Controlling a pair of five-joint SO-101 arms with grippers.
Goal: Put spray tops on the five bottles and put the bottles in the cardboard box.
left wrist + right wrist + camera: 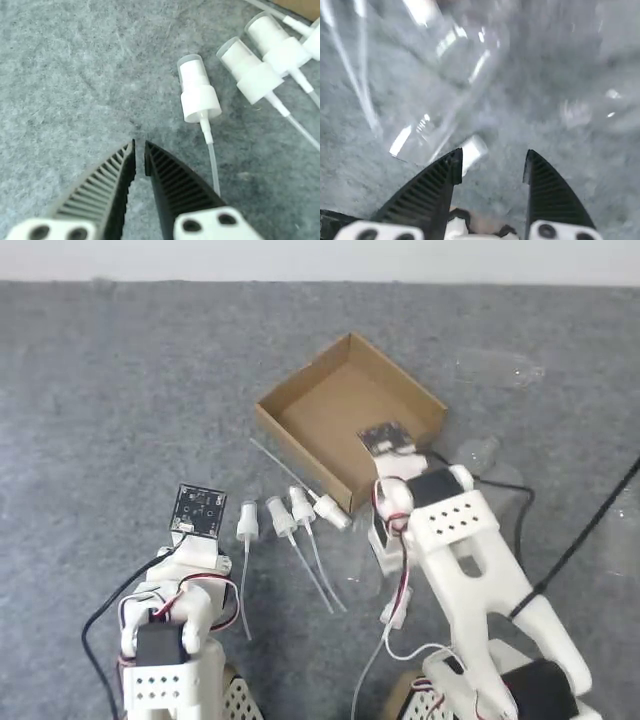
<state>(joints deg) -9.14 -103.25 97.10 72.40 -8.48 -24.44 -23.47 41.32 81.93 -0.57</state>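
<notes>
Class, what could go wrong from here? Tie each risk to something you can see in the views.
1. The clear bottle ahead of the open right tool seems to lie on its side; it may roll away when nudged.
2. The tops lie close together with long thin tubes; the left tool could drag a neighbour or bend a tube.
</notes>
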